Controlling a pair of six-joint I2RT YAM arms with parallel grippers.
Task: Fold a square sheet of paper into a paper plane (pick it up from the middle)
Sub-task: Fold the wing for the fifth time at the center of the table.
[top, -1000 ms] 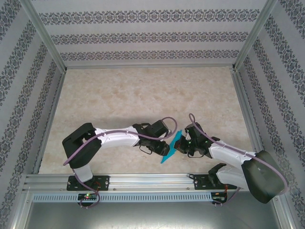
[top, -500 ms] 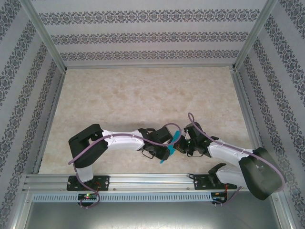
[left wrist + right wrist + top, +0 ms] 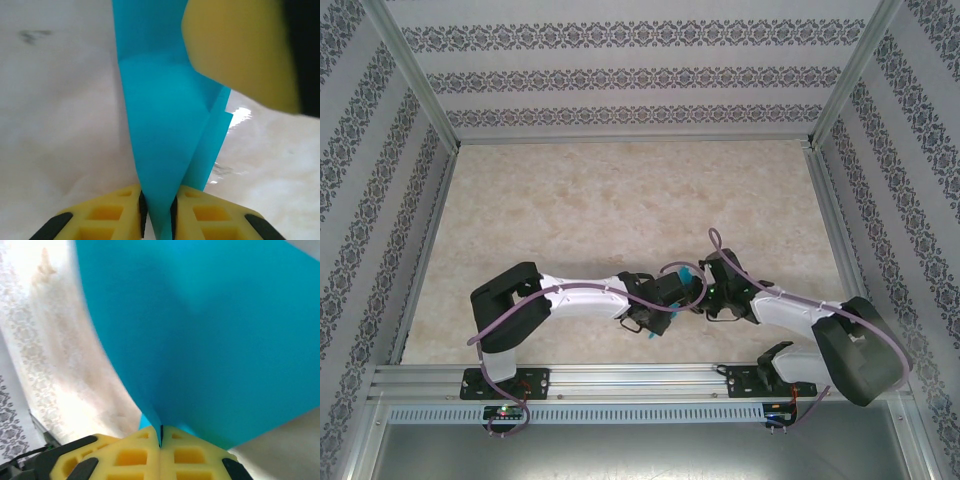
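The square sheet of paper [image 3: 160, 125] is teal and folded into a narrow creased shape, held upright above the table between both grippers. My left gripper [image 3: 157, 202] has its jaws closed in on the paper's lower end, pads still apart. My right gripper [image 3: 160, 434] is shut on another edge of the sheet [image 3: 210, 335]. One of its yellow fingers [image 3: 240, 50] shows at the top right of the left wrist view. From the top view, the two grippers [image 3: 676, 298] [image 3: 705, 297] meet near the front centre, and small teal slivers [image 3: 685, 272] show past them.
The beige marbled table [image 3: 620, 200] lies open behind the arms. Patterned walls and an aluminium frame [image 3: 630, 140] enclose it. The front rail [image 3: 620, 375] runs under the arm bases.
My left arm has pushed right, up against the right gripper, and its jaws have narrowed around the paper. The sheet is now mostly hidden from above.
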